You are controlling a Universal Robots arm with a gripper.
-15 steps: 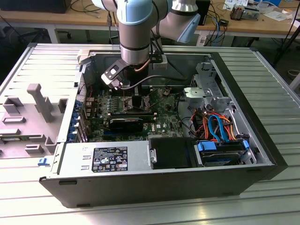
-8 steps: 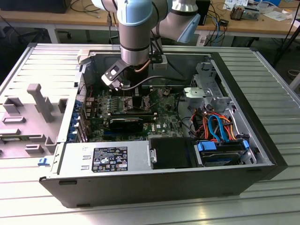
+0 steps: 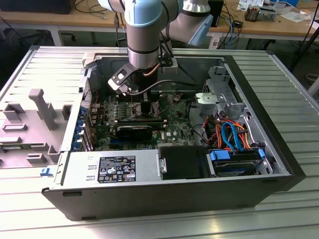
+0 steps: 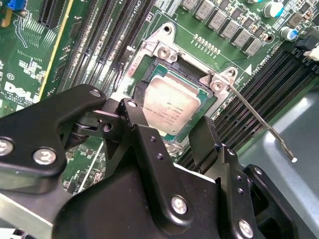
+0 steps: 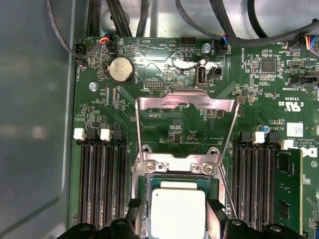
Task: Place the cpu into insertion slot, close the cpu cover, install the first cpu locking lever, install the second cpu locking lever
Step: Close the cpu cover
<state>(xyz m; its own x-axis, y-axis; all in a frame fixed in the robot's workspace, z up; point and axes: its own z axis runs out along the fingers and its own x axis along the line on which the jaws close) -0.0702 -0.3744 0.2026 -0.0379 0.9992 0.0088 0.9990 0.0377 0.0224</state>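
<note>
arm (image 3: 144, 30) reaches down into the open case (image 3: 281, 169), head low over the green board (image 5: 164, 69).

gripper (image 4: 167, 122) straddles the cpu (image 5: 178, 211) on 2 sides. cannot tell whether it is clamped on the chip or has let go. its own black body hides the contact line.

cpu lies within the slot (image 4: 179, 69), silver top up. it looks level in both wrist views, but the edge nearest the gripper is covered.

cover (image 5: 187, 102) is swung open, away from the slot, with the board showing through its window. not closed yet.

1 lever (image 4: 256, 117) juts out free as a thin rod beside the slot, unlatched. memory slots (image 5: 102, 184) run close along both sides.

risks, as i judge them:
- if the cpu is a touch off its seat or skewed, any downward push, or the cover closing on it, could bend contacts underneath.
- if the gripper is clamped and rises without releasing cleanly, it could drag or tip the chip out.
- the free lever is near the gripper, so a sideways move could snag it.
- the open cover is close to the arm's way out, and a knock could drop it on an unseated chip.
</note>
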